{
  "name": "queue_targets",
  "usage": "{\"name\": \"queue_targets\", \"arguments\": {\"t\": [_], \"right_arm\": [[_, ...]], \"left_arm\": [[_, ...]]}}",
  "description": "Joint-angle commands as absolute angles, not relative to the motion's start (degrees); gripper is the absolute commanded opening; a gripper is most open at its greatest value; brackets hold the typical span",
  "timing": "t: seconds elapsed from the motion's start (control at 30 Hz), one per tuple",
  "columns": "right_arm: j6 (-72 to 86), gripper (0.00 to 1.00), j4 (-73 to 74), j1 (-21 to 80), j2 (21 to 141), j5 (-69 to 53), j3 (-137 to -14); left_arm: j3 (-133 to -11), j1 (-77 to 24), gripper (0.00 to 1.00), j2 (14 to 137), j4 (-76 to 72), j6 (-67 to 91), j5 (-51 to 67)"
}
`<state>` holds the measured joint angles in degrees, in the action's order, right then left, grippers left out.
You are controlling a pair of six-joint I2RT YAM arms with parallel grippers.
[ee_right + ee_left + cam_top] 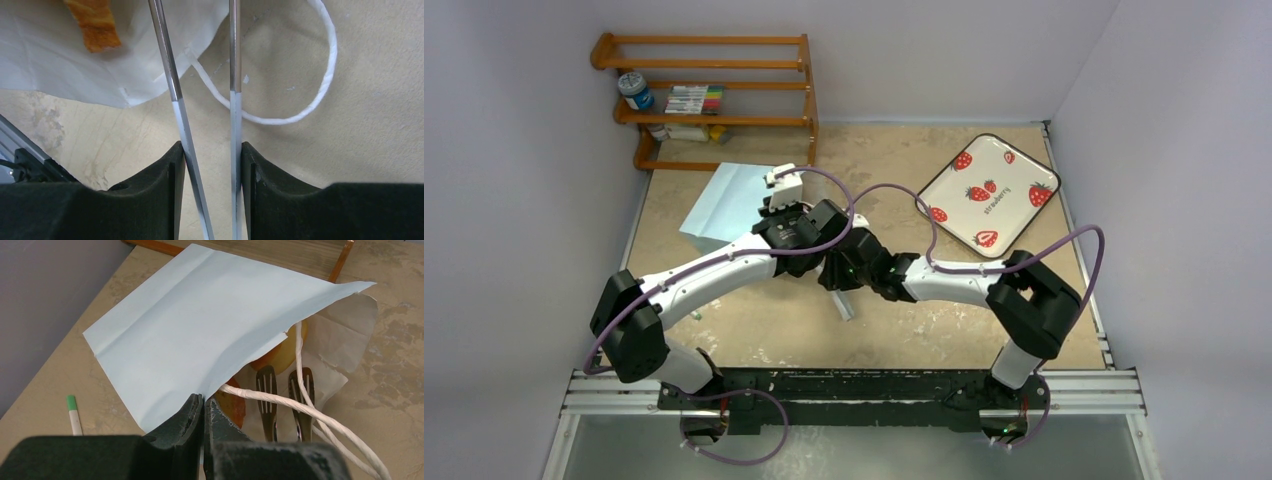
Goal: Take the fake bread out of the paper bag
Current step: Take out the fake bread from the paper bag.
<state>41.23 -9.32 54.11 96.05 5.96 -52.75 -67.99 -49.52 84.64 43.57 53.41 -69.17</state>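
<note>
Two-arm shot: left tool [203,401] pinched shut on bag [190,325] mouth edge, right tool [212,148] clamps tongs [234,50], their tips inside the bag mouth beside orange bread [277,356], bag flat on bench [395,340]

paper bag [190,330] mouth is held up wide open. white cord handles [299,355] cross it; tongs [266,390] tips fill the middle. wooden rack [704,63] stands just behind the bag. you get open worktop [944,330] on the near right; tray [984,165] well apart, far right.
</note>
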Motion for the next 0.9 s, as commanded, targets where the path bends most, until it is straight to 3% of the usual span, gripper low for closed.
{"name": "queue_targets", "arguments": {"t": [0.0,0.87], "right_arm": [[41.8,0.42,-11.0,54.0,95.7,5.7,-57.8],[40.8,0.45,-9.4,50.2,101.8,4.9,-65.0]], "left_arm": [[-69.4,-49.3,0.01,82.9,42.2,53.9,-70.0],[-68.5,-50.1,0.00,84.6,40.1,53.5,-68.7]]}}
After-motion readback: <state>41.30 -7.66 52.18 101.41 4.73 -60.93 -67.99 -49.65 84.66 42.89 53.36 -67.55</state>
